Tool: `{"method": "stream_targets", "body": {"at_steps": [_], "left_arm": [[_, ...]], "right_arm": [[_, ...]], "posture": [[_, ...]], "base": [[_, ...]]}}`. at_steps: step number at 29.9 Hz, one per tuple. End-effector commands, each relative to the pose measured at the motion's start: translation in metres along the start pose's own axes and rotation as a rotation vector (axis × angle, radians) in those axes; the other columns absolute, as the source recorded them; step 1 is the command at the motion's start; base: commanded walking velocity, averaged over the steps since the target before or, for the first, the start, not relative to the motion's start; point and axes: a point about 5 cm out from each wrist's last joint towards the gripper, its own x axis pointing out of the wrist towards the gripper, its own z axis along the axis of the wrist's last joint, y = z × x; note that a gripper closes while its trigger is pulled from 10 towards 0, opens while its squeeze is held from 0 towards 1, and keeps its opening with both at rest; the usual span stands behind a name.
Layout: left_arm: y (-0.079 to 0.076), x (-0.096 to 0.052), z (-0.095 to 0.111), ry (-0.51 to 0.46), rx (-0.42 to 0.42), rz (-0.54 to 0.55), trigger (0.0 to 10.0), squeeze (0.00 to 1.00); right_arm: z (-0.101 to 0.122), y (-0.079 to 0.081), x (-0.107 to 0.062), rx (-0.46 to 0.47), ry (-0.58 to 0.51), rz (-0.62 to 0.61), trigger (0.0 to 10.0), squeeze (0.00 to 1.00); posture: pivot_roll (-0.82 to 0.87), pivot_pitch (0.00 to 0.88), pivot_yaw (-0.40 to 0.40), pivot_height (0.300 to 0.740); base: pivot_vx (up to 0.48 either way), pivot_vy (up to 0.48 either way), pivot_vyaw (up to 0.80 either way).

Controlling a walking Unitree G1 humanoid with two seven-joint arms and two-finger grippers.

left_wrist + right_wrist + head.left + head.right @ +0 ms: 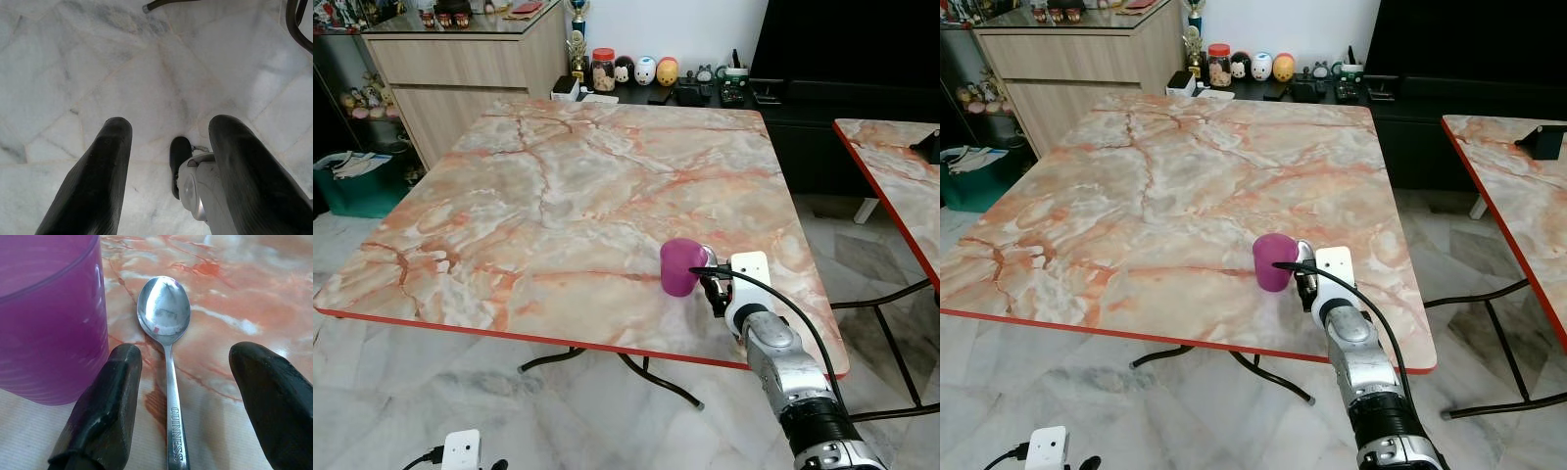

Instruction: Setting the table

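The left gripper (166,171) hangs low beside the table (558,186), well left of the cup, its fingers apart over the pale marble floor (73,73) with nothing between them. On the table's marbled orange top, close to the near red edge and toward the right side, stands a purple cup (682,265), upright. Just right of the cup lies a steel spoon (166,333), bowl up and pointing away from the robot, its handle stamped "GUINNESS". The right gripper (195,396) sits low over the table on the right side of the cup, its fingers spread to either side of the spoon's handle and not touching it; the left finger (102,401) stands just beside the cup's base. Far behind the cup, past the table's back edge, a dark shelf (705,96) holds small round figurines (646,70) and a jar (603,69).
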Motion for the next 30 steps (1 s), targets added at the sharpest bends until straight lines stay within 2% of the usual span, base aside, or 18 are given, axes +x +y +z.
{"method": "stream_targets", "body": {"at_steps": [1,8,11,22,30], "left_arm": [[0.001,-0.002,-0.006,0.03,-0.002,-0.005,10.0,0.0],[0.001,-0.002,-0.007,0.031,-0.003,-0.006,10.0,0.0],[-0.015,0.002,-0.008,0.082,-0.003,-0.008,10.0,0.0],[0.001,-0.004,-0.018,0.091,-0.005,0.005,10.0,0.0],[0.0,-0.005,-0.022,0.107,-0.006,0.006,10.0,0.0]], "right_arm": [[0.003,0.002,0.002,-0.003,0.002,0.004,10.0,0.0],[0.003,0.002,0.002,-0.003,0.005,0.003,10.0,0.0],[0.001,0.011,0.014,0.169,0.052,0.031,10.0,0.0],[0.001,0.01,0.017,0.175,0.058,0.032,10.0,0.0],[0.0,0.01,0.018,0.148,0.062,0.027,10.0,0.0]], "posture": [[-0.05,0.0,0.001,0.72],[-0.05,0.0,0.001,0.72],[-0.05,0.0,0.006,0.72],[-0.04,0.0,0.006,0.72],[-0.04,0.0,0.005,0.72]], "base": [[0.0,0.0,0.0],[0.0,0.0,0.0],[0.0,0.0,0.0],[0.0,0.0,0.0],[0.0,0.0,0.0]]}}
